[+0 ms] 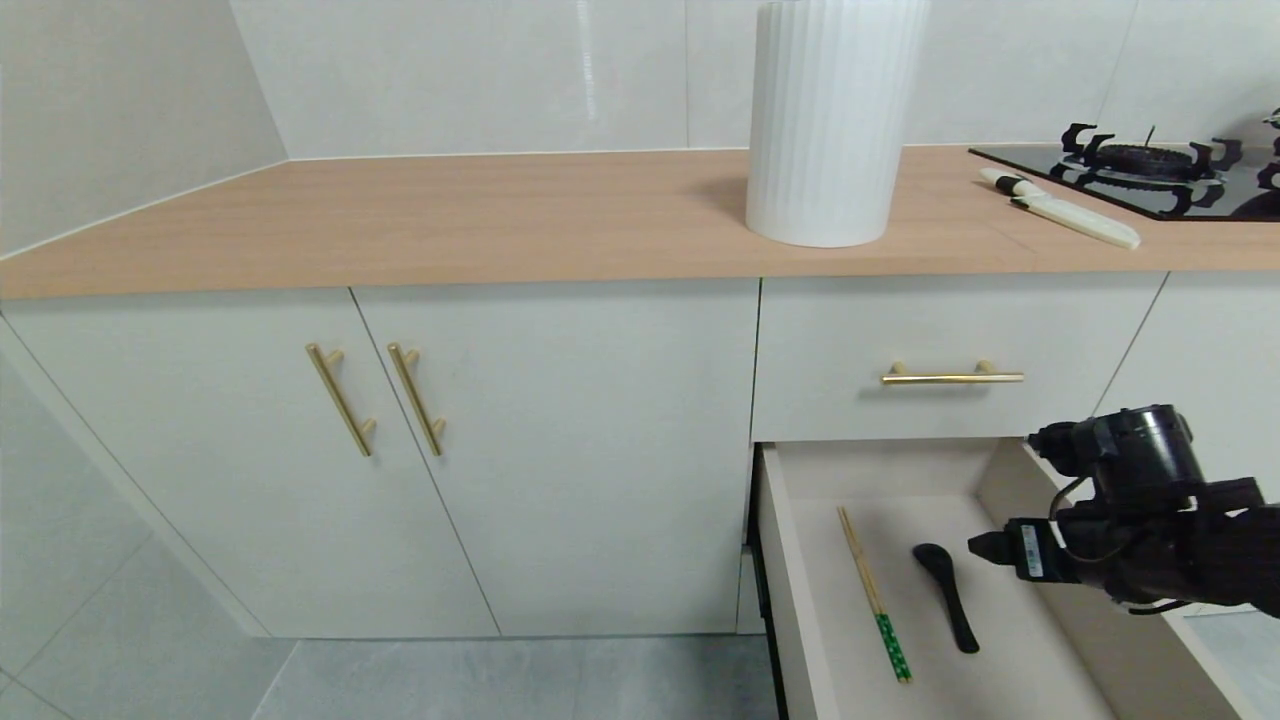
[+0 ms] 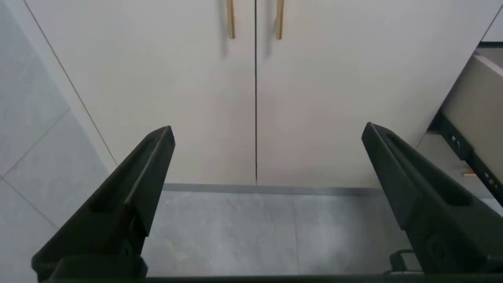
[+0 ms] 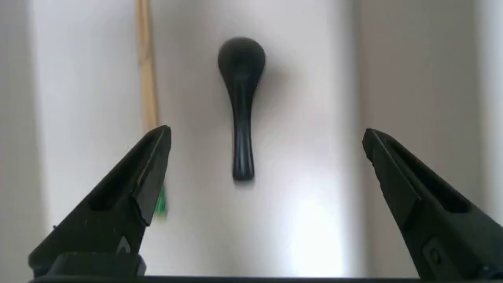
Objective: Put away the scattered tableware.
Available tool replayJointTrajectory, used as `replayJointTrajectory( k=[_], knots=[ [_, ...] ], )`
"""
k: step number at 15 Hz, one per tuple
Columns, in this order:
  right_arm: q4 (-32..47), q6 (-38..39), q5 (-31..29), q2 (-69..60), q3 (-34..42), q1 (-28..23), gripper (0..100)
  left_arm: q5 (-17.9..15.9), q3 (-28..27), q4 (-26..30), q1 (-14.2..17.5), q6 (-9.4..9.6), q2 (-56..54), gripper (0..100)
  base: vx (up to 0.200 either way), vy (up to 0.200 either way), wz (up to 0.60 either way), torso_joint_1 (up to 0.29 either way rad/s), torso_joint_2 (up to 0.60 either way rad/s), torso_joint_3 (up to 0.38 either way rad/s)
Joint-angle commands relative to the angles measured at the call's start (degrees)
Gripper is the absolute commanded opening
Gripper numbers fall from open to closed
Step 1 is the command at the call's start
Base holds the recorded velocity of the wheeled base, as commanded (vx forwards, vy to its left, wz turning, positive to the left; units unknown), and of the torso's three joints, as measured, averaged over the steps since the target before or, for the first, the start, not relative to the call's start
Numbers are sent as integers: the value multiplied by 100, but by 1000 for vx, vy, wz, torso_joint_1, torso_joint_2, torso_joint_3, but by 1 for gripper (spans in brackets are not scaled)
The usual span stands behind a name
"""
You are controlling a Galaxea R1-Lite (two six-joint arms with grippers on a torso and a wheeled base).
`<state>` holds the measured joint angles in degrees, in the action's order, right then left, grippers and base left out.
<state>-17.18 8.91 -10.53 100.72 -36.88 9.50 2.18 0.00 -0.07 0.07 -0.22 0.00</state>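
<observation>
Head view: black spoon (image 1: 950,600), green-tipped chopsticks (image 1: 872,596)

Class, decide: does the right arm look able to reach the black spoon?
Probably yes: the right gripper hangs open above the black spoon in the open drawer, nothing between them; the chopsticks lie apart beside it.

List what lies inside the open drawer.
The open drawer holds a pair of chopsticks and a black spoon, lying side by side, apart. The right arm covers the drawer's right side, so anything there is hidden.
</observation>
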Motion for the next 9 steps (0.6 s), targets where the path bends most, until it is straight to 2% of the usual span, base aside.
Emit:
replayJointTrajectory(
  k=[1,3,4,7,9],
  knots=[
    [1445,-3,280,-1643,-549,44,100,2,0,-1,1,-4,0,100,0,0,0,0,0,0],
    [2456,-12,913,-2118,-830,263,100,2,0,-1,1,-4,9,100,0,0,0,0,0,0],
    [2931,-21,1018,-2206,-971,316,100,2,0,-1,1,-4,0,100,0,0,0,0,0,0],
    [3212,-21,992,-2214,-1032,439,100,2,0,-1,1,-4,9,100,0,0,0,0,0,0],
    [3308,-39,983,-2223,-1041,457,100,2,0,-1,1,-13,9,100,-200,0,0,5,0,2]
  ],
)
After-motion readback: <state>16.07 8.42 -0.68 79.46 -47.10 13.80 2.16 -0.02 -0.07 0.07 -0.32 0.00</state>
